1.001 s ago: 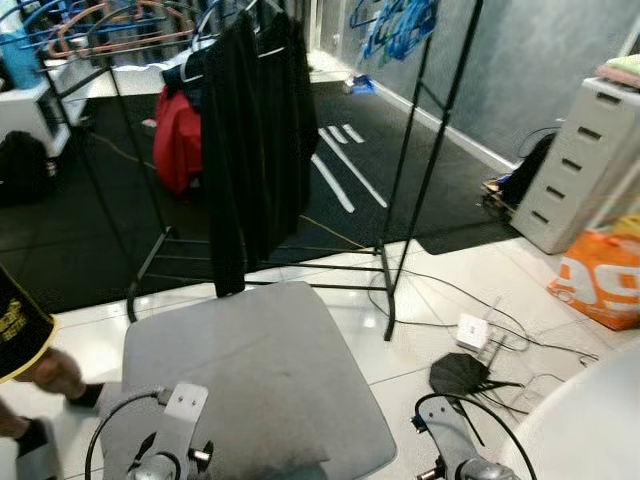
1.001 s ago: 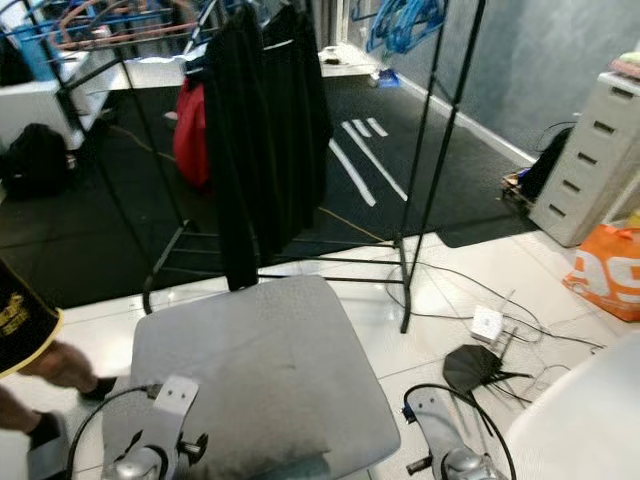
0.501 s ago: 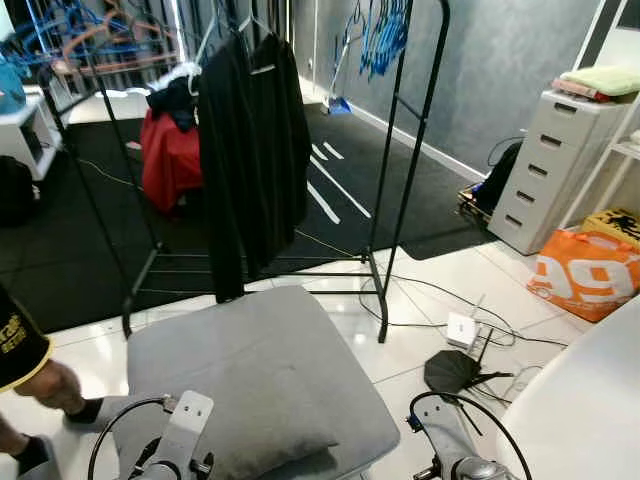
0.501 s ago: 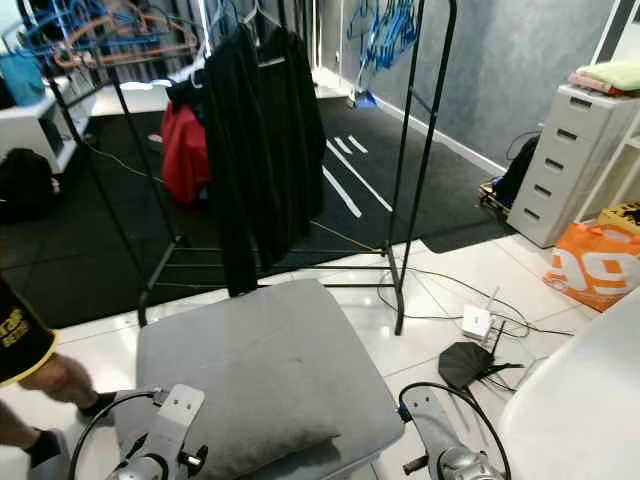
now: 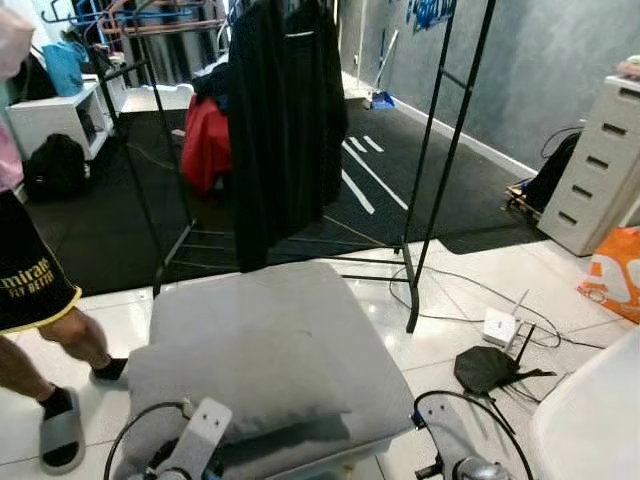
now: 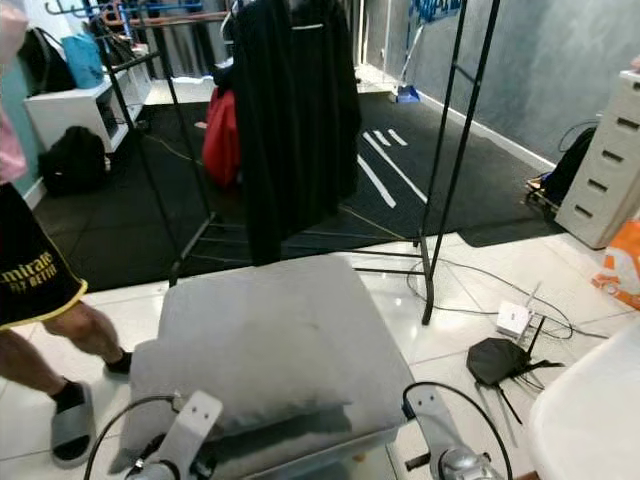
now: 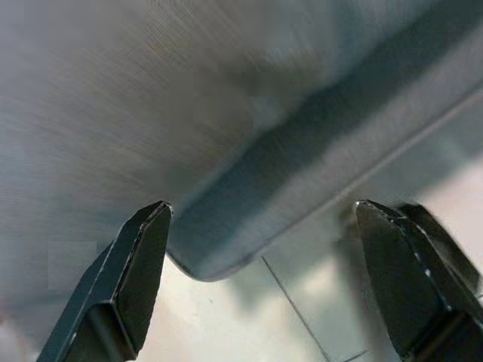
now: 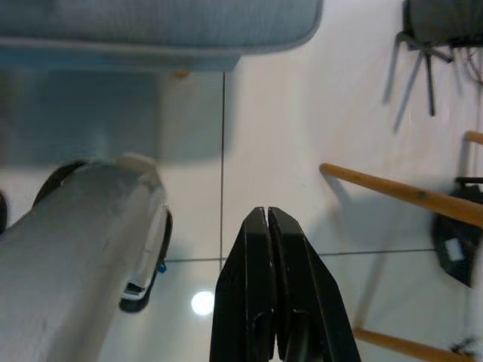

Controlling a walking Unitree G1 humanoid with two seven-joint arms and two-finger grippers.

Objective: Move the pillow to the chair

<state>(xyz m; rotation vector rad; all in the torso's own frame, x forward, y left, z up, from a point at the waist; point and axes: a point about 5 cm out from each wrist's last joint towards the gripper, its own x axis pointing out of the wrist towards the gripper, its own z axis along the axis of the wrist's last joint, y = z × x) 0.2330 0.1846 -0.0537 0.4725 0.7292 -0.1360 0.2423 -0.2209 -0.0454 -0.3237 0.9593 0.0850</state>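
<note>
A grey pillow (image 5: 230,385) lies on the near left part of a grey padded seat (image 5: 290,310) in front of me. My left gripper (image 7: 262,205) is open at the seat's near edge, with the seat's corner (image 7: 211,260) between and beyond its fingers, untouched. My left wrist (image 5: 205,430) shows at the bottom of the head view. My right gripper (image 8: 266,211) is shut on nothing, pointing down at the white tile floor beside the seat's edge (image 8: 166,38). A white rounded chair shell (image 5: 590,420) sits at the lower right, with a wooden leg (image 8: 400,192).
A black clothes rack (image 5: 430,170) with dark garments (image 5: 285,110) stands just behind the seat. A person's legs (image 5: 55,350) in sandals stand at the left. A black router (image 5: 490,368), white adapter and cables lie on the tiles at right; white drawers (image 5: 605,165) stand further back.
The camera has shifted, so the whole scene sits differently. The person at the left shows more. The pillow still lies on the seat.
</note>
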